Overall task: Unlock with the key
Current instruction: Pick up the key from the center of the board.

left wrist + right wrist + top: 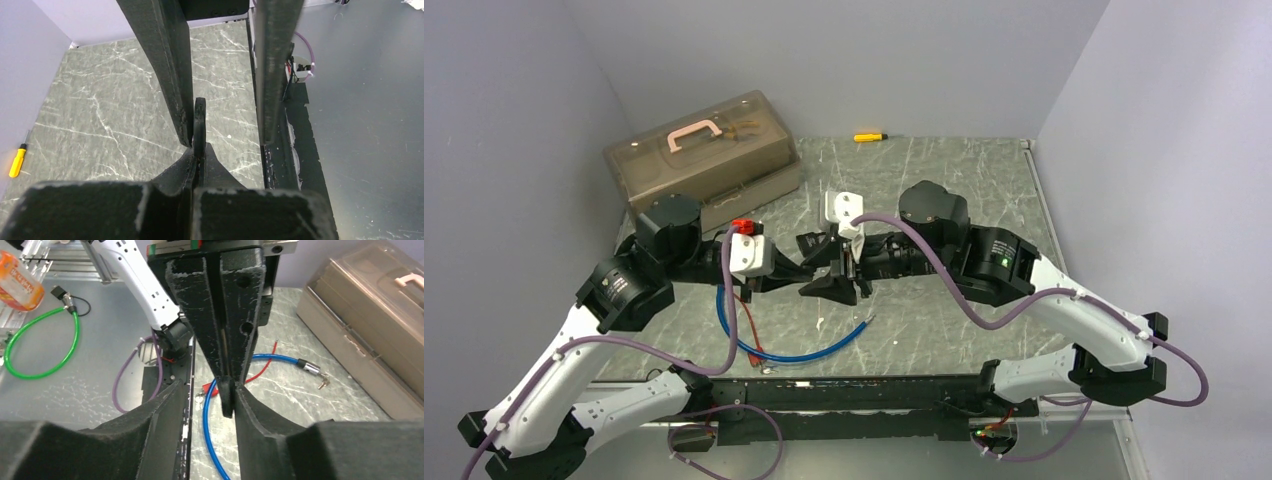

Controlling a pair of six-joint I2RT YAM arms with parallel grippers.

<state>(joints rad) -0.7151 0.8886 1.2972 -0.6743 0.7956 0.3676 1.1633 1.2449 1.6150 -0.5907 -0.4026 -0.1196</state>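
My left gripper point(809, 272) is shut on a thin black piece that looks like a key's head point(200, 117); it also shows in the right wrist view point(226, 399). My right gripper point(832, 272) is open around that piece, with one of its fingers point(260, 415) against it and the other well apart. Both hover above the middle of the table. Below them lies a blue cable lock point(799, 352). Its silver barrel point(310, 367) has a small key point(323, 384) beside it. A silver piece point(199, 399) lies next to a red tag.
A translucent brown toolbox point(704, 155) with a pink handle stands at the back left. A yellow screwdriver point(870, 136) lies at the back wall. A red cable point(744, 310) crosses the blue one. Off the table's front are a green cable point(40, 352) and an orange bottle point(17, 280).
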